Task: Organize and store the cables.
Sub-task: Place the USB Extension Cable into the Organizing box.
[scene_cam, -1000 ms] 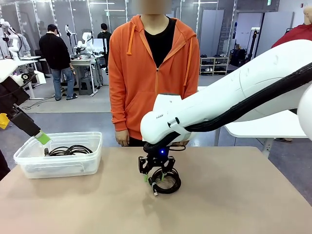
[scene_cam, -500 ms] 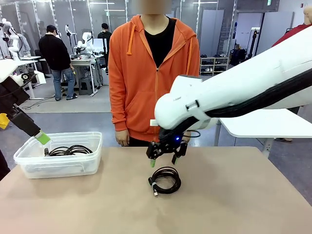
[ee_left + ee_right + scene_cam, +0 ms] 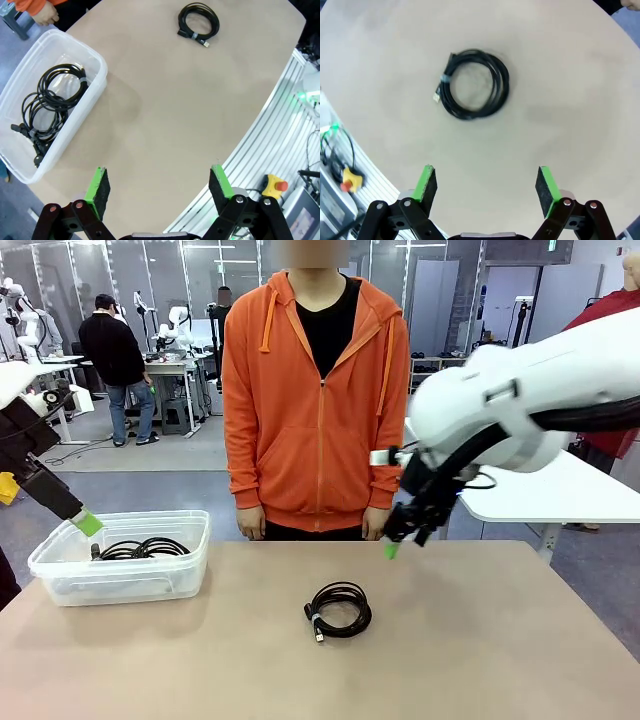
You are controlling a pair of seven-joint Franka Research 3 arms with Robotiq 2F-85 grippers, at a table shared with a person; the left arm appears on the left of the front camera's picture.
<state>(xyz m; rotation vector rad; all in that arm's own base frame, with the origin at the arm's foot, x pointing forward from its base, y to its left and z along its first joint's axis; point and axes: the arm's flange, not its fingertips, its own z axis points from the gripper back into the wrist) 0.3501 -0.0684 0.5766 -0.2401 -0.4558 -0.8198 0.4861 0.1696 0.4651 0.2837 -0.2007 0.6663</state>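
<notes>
The right end effector (image 3: 398, 537) has let go and lifted toward 2 o'clock, jaws wide (empty); the coiled cable (image 3: 339, 609) lies mid-desk, not yet binned.

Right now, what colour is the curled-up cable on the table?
Black. The coiled cable shows best in the right wrist view.

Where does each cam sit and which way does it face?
Front: fixed between the arms, facing across the table at the person; both arms in frame.
Left wrist: high over the table's left, looking down on bin and coil; own fingers open.
Right wrist: above the coil, looking down; own fingers open.
Shared: all three see the loose coil.
</notes>
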